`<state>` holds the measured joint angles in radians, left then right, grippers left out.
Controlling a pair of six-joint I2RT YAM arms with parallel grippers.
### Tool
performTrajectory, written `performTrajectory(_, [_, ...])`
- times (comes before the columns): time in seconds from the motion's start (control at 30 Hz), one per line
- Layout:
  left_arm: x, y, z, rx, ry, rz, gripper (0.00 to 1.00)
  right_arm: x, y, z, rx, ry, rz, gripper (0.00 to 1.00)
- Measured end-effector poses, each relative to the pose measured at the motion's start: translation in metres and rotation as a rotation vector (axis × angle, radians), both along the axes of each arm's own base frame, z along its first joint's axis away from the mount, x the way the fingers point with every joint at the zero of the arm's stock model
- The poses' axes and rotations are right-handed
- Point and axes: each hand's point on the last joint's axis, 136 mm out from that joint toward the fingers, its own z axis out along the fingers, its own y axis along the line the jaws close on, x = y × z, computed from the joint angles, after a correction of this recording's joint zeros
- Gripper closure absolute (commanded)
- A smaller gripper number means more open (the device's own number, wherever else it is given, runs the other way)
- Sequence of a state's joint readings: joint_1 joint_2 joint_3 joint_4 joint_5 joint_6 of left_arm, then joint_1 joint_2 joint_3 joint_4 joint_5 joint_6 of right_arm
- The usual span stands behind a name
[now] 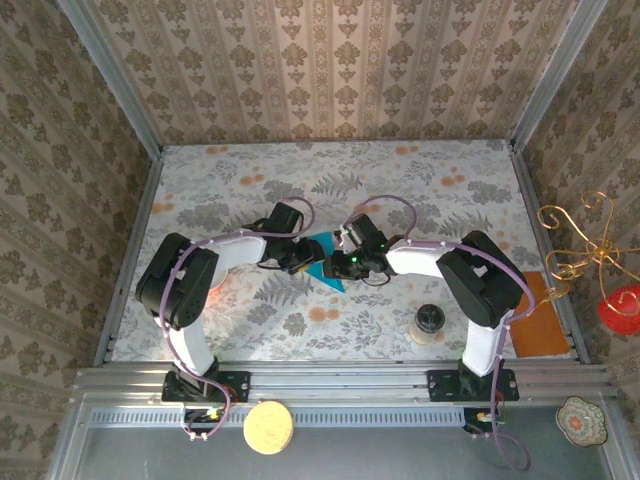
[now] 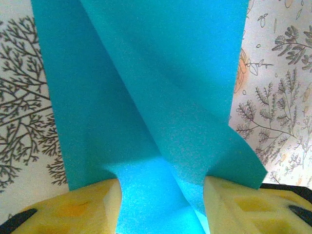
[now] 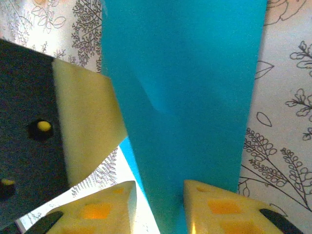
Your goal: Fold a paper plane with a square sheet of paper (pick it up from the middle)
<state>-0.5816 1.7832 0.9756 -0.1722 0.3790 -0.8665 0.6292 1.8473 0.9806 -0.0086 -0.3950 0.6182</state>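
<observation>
The square sheet of paper (image 1: 327, 270), partly folded, is found at the middle of the table (image 1: 420, 190). It is straddled by the left gripper (image 2: 162, 197) and right gripper (image 3: 160, 197), fingers apart, not clamped. Layers should be aligned before the crease is pinched.

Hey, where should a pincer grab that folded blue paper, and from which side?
Probably the narrow folded middle of the teal-blue paper, from above, one finger on each side of the crease. The layers stack there, so a pinch holds them together; the wider flap lifts loose and would likely bend.
</observation>
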Motion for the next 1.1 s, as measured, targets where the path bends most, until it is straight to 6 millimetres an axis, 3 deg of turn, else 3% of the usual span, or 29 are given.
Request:
performTrajectory(0.27, [-0.0042,-0.0003,-0.0001,-0.016,0.012,-0.001,0.51,-0.0004,-0.0032,-0.0052,-0.027,-0.010,0.014,0.73])
performTrajectory(0.5, [-0.0046,-0.0032,0.0019,-0.036,0.015,-0.004,0.42,-0.0001,-0.0052,-0.0067,-0.046,-0.032,0.036,0.71])
performTrajectory(0.77, [-0.0047,-0.0042,0.0038,-0.053,0.021,-0.008,0.40,-0.0001,-0.0052,-0.0066,-0.054,-0.058,0.068,0.71])
performTrajectory(1.1, [-0.0054,-0.0049,0.0044,-0.059,0.025,-0.011,0.39,0.0022,-0.0070,-0.0074,-0.070,-0.078,0.072,0.79])
